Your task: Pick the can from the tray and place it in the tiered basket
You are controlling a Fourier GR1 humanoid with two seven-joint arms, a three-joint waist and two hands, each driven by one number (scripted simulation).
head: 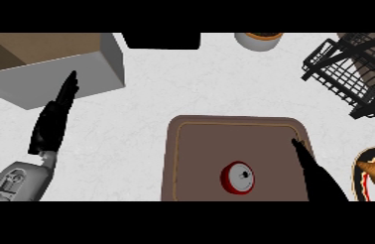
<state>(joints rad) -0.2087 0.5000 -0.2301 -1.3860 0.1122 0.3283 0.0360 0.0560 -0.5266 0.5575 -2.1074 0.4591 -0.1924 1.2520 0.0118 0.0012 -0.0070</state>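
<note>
Evidently the task is at its opening step, the approach to the can, with nothing grasped yet.

From the head view, the can stands upright on the brown tray, in its near half, its silver top facing up. The right hand lies over the tray's right side, fingers straight and pressed together, pointing away from the robot. It is near the can but apart from it, holding nothing. The left hand rests at the view's left, fingers straight and together, its tips just in front of an open box. It is well apart from the tray.

The tiered basket, of black wire, sits at the far right of the white counter, beyond the tray. A small cup and a dark block stand along the far edge, and a dark plate shows at the right edge.

As I judge it, the next move calls for the right hand to shift left toward the can, with thumb and fingers parted so they can curl round its side. Then comes a straight lift clear of the tray's rim before the carry toward the basket.
</note>
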